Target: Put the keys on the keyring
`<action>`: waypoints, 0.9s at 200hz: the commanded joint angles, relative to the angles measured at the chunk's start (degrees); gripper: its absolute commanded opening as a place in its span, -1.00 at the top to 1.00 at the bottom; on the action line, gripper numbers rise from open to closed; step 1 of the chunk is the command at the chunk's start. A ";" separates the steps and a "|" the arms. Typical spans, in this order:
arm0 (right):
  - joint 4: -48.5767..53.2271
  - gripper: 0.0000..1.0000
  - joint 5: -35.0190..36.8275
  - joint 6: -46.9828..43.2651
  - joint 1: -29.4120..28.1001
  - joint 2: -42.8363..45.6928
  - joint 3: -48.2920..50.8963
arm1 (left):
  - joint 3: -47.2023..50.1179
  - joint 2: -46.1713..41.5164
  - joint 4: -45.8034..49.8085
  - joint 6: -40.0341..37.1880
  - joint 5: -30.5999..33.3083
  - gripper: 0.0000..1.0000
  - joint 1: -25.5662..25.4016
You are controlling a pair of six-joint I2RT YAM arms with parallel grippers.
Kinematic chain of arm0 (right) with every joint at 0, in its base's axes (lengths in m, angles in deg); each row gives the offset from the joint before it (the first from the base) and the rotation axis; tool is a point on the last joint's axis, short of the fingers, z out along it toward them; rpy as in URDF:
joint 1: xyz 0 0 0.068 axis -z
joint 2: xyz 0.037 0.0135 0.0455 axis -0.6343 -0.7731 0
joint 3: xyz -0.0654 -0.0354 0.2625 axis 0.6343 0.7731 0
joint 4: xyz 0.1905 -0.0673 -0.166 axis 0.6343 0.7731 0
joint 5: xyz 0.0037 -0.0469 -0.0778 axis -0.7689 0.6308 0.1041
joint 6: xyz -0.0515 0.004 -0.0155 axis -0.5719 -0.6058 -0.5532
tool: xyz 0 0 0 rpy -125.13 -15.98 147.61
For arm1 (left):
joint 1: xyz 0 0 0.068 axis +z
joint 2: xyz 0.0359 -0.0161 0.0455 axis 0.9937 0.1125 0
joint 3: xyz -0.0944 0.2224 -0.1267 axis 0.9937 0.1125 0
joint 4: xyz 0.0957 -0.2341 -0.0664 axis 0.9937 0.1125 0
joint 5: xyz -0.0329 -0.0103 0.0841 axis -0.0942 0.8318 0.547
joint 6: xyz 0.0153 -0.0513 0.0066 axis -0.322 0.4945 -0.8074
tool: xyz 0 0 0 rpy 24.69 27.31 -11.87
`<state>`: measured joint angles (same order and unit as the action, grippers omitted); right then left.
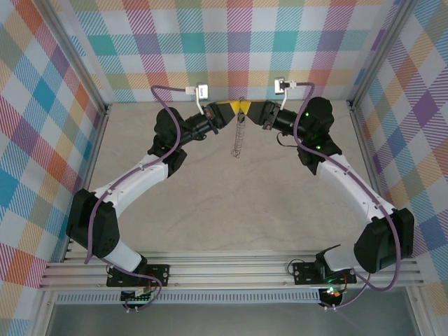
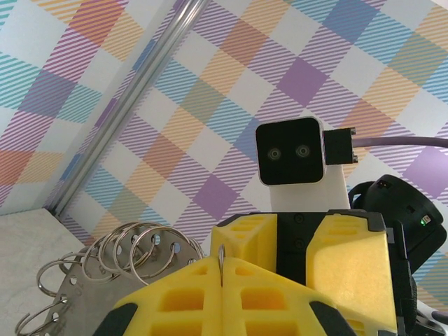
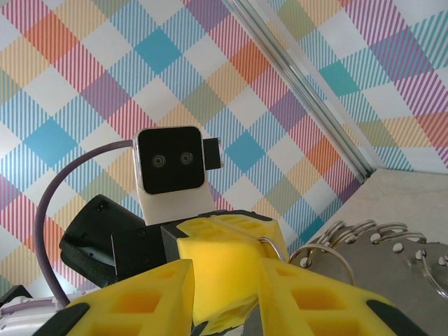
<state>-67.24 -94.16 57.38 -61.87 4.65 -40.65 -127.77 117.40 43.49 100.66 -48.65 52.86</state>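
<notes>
Seen from above, the keyring hangs edge-on as a thin jagged strip, its top lost where the two yellow tips meet over the far middle of the table. Both arms reach forward and bend inward. The left gripper is pressed tight on one of the keyring's thin metal rings. The right gripper has its jaws apart around the left's tip; whether it grips anything cannot be told
</notes>
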 commanded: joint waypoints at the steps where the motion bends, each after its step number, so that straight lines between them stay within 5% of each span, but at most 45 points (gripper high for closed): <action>1: 0.51 0.40 1.46 -1.88 0.36 1.63 0.54 | 0.39 -2.59 -4.18 0.11 -0.35 1.00 -0.52; 86: 0.86 0.40 4.29 -2.10 1.21 3.41 2.34 | 0.78 -3.17 -4.06 -0.02 -0.17 1.00 -0.52; 180: -0.41 0.38 -0.57 -0.86 0.28 0.19 -1.07 | 0.83 -3.02 -4.25 0.15 -0.02 1.00 -0.70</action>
<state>-66.25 -92.70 56.44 -60.86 5.76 -39.01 -127.18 116.68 43.47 100.66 -48.67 52.84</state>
